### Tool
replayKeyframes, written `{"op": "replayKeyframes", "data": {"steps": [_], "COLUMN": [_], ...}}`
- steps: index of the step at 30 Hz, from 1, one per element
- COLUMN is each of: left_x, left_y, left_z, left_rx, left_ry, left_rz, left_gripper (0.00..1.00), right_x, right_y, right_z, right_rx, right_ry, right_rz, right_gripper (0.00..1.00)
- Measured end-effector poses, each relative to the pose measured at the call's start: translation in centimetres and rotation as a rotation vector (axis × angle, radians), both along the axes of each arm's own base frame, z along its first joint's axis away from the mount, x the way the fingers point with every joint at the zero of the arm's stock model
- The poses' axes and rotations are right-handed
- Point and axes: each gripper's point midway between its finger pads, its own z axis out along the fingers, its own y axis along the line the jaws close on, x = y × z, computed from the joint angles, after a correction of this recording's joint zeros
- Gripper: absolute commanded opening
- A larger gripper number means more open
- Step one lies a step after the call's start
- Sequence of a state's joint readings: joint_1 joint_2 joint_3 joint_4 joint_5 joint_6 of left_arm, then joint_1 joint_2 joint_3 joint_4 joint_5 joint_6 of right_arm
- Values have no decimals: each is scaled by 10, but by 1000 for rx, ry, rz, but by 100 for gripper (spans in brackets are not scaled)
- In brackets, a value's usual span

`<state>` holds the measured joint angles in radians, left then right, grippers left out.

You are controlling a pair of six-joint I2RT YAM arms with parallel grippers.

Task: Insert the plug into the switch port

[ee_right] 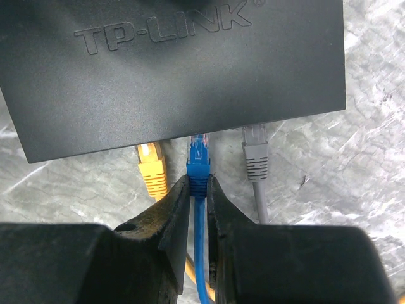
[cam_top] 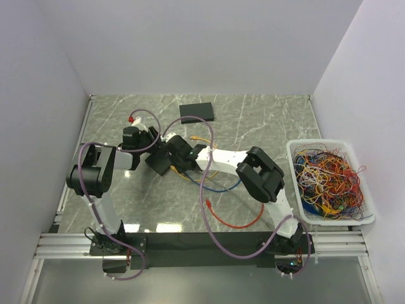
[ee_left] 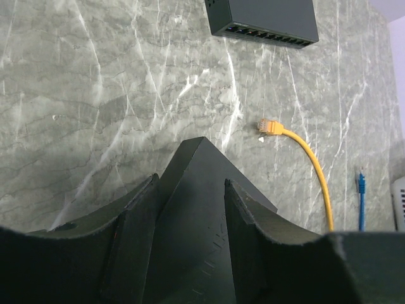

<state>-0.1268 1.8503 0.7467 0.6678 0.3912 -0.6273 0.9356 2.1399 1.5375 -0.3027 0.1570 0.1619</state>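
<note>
A black TP-LINK switch (ee_right: 183, 69) fills the top of the right wrist view. My right gripper (ee_right: 198, 185) is shut on the blue plug (ee_right: 199, 166). The plug's clear tip is at the switch's port edge, between a yellow plug (ee_right: 152, 170) and a grey plug (ee_right: 256, 158). How deep it sits is hidden. My left gripper (ee_left: 191, 183) is shut on a corner of the same switch (ee_left: 190, 221). In the top view both grippers, left (cam_top: 149, 147) and right (cam_top: 183, 156), meet at this switch (cam_top: 159, 161).
A second black switch (cam_top: 197, 112) lies at the back, also in the left wrist view (ee_left: 262, 19). A loose yellow plug (ee_left: 271, 126) and a blue plug (ee_left: 361, 183) lie on the marble. A red cable (cam_top: 234, 218) lies near the front. A white bin (cam_top: 292, 166) of tangled cables stands right.
</note>
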Motion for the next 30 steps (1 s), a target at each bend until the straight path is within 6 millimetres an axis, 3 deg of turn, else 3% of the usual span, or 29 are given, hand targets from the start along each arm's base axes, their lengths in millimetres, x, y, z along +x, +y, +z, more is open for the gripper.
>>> {"op": "replayKeyframes", "data": {"steps": [17, 30], "left_x": [1, 1], "left_y": [-6, -7], "left_z": [0, 0], "left_rx": [39, 41], "left_ry": [-21, -31], "left_rz": [-9, -6], "left_gripper": [50, 50], "right_x": [6, 9], "right_y": [-3, -5], "right_z": [12, 9], "right_rx": [-21, 33], "right_ry": [9, 84], "right_rz": [47, 29], "right_gripper": [0, 0]}}
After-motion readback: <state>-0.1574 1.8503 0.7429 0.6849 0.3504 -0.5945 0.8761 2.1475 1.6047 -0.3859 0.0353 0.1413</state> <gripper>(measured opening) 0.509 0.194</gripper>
